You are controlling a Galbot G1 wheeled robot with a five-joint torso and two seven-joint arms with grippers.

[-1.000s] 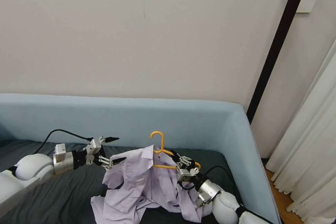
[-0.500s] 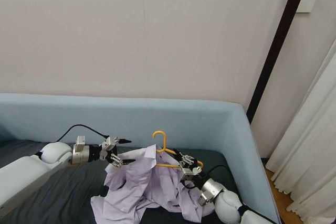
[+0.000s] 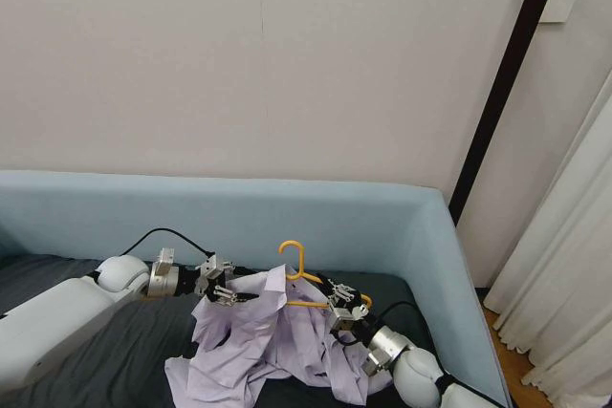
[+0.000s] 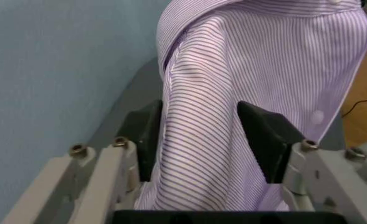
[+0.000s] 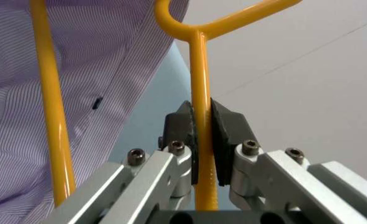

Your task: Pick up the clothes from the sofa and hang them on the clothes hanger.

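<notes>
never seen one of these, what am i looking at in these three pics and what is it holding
This is a wheeled robot with two arms, filmed by its own cameras. The wide picture comes from a camera on its head, looking down at a light blue sofa. The two close-ups come from cameras on its wrists, one for each arm. On the sofa's dark seat lies a crumpled purple striped shirt, partly draped over a yellow hanger. The right tool, the pincer at the end of that arm, is shut on the hanger's rod. The left tool is open, with its two pads on either side of a fold of the shirt.
</notes>
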